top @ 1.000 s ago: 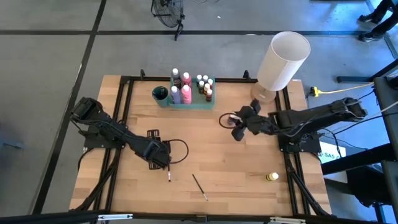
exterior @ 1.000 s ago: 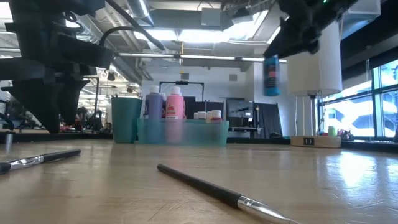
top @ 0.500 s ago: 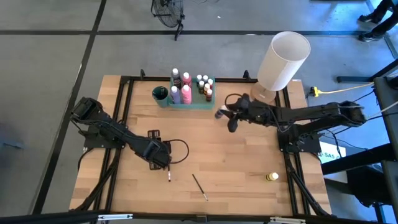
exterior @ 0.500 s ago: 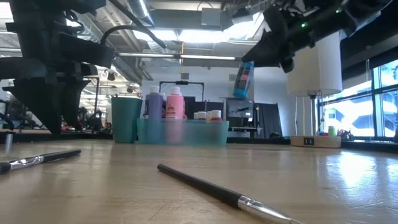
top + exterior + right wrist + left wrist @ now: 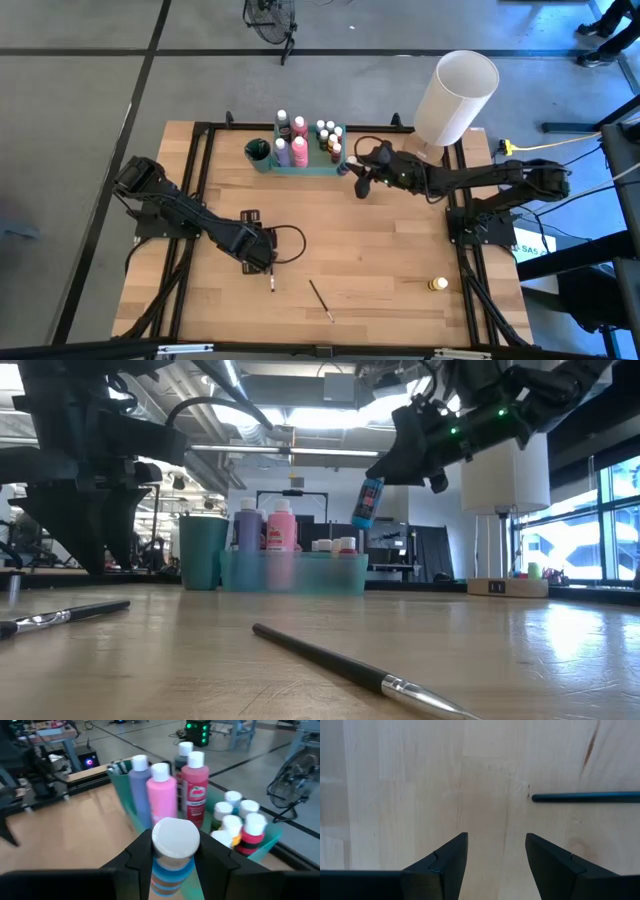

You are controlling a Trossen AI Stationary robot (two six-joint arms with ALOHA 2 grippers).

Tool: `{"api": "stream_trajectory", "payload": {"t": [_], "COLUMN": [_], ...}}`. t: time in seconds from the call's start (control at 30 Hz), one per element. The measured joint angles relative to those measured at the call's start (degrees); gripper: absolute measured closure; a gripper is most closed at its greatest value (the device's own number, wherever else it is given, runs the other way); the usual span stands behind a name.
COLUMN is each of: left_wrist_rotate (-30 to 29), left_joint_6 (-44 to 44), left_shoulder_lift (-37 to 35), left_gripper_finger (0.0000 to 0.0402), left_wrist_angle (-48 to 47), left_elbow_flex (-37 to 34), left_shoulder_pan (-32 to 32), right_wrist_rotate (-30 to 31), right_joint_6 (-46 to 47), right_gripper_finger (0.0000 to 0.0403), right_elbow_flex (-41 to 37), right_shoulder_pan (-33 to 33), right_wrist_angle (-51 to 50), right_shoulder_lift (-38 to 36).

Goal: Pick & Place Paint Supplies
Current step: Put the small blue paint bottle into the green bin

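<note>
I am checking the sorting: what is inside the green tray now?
The green tray holds upright bottles: purple, pink, red, and several small white-capped ones. Its floor beneath them is hidden.

R arm is reaching far across the table toward its back edge, bent, its gripper (image 5: 355,178) hanging up in the air w/ fingers (image 5: 216,862) clamping a blue bottle (image 5: 368,502) tilted cap-up. L arm is sitting bent over the table's left-middle, its gripper (image 5: 262,258) hanging low, pointing down, w/ fingers (image 5: 445,865) standing apart and gripping nothing.
</note>
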Motion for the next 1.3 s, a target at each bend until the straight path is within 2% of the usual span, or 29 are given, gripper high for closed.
{"api": "stream_trajectory", "payload": {"t": [0.23,0.43,0.73,1.3], "left_wrist_rotate": [-0.07,-0.13,-0.07,-0.04], "left_joint_6": [0.29,0.67,1.49,1.23], "left_shoulder_lift": [0.00,0.00,0.00,0.00], "left_gripper_finger": [0.0206,0.0206,0.0206,0.0206], "left_wrist_angle": [0.67,0.67,0.67,0.67], "left_elbow_flex": [0.00,0.00,0.00,0.00], "left_shoulder_pan": [0.39,1.96,2.67,2.64], "right_wrist_rotate": [-0.02,-2.52,-0.84,-0.98], "right_joint_6": [-0.13,-1.82,-1.59,-0.73], "right_gripper_finger": [0.0285,0.0285,0.0285,0.0285], "right_elbow_flex": [0.32,5.38,12.29,13.33], "right_shoulder_pan": [-3.70,-4.42,-5.19,-6.22], "right_wrist_angle": [1.98,1.25,-6.14,-6.04], "right_shoulder_lift": [2.77,8.15,13.39,19.49]}}
